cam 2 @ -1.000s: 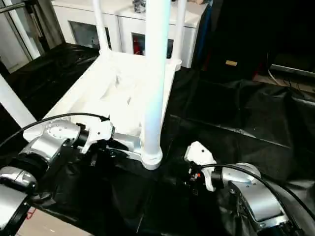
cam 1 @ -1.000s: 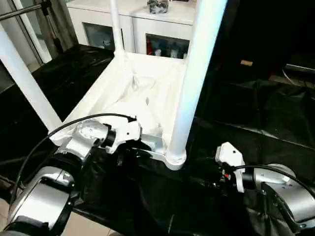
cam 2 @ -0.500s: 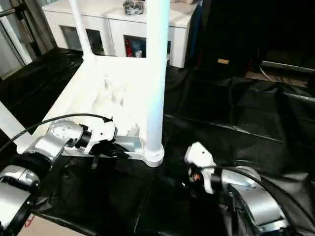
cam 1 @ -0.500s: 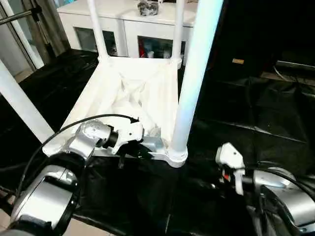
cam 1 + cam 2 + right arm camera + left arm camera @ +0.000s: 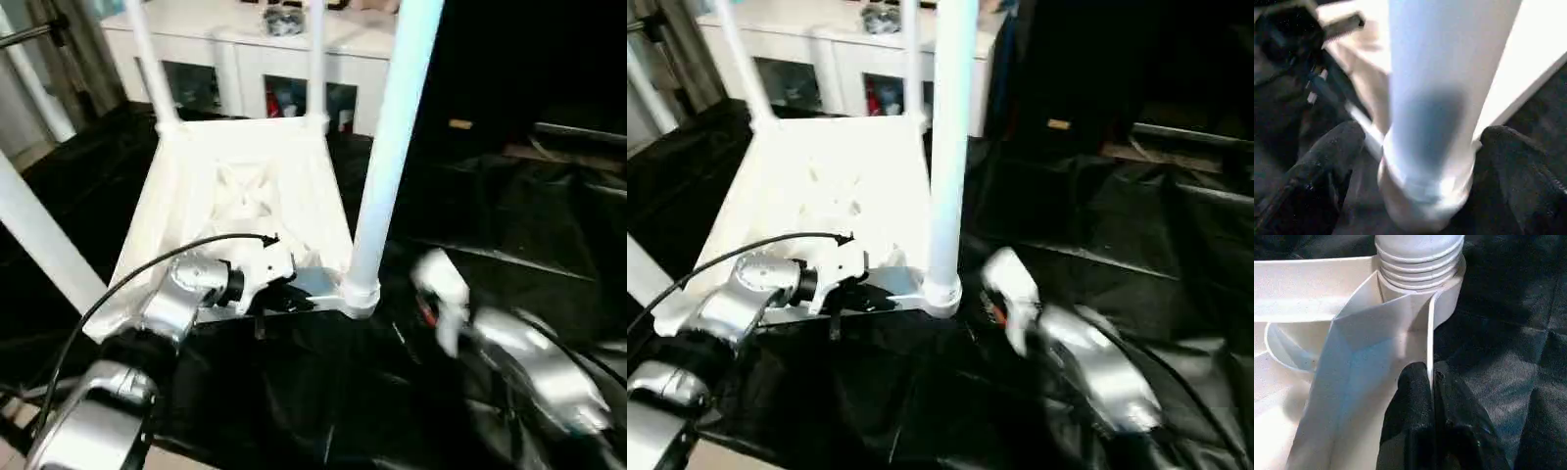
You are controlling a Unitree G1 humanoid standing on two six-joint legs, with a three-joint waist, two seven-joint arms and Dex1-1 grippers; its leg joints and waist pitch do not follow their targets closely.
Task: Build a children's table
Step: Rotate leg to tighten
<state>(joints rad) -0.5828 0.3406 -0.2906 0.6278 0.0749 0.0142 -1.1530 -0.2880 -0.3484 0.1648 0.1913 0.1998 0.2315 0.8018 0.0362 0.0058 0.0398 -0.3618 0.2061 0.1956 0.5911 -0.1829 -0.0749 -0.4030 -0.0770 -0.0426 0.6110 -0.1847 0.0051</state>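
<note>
the children's table lies upside down on a black sheet, its ribbed underside facing up and its legs standing upright from the corner sockets. going from the left: one leg rises at the near left corner, slanting off the picture's edge, and two thinner-looking legs stand at the far corners in front of a white cabinet with glass doors.

the left tool sits at the near edge of the tabletop, reached in from the silver left forearm with a black cable arching over it. its two black fingers are pinched closed on the thin white rim wall of the tabletop, one finger on each side of it, just beside the near right corner socket.

the near right leg stands in that socket, tall and running out of the top of the head view.

just right of this leg is the right tool, spread wide, one black finger on each side of the leg's lower end without touching it. its white wrist housing is close beside the socket, over the black sheet.
</note>
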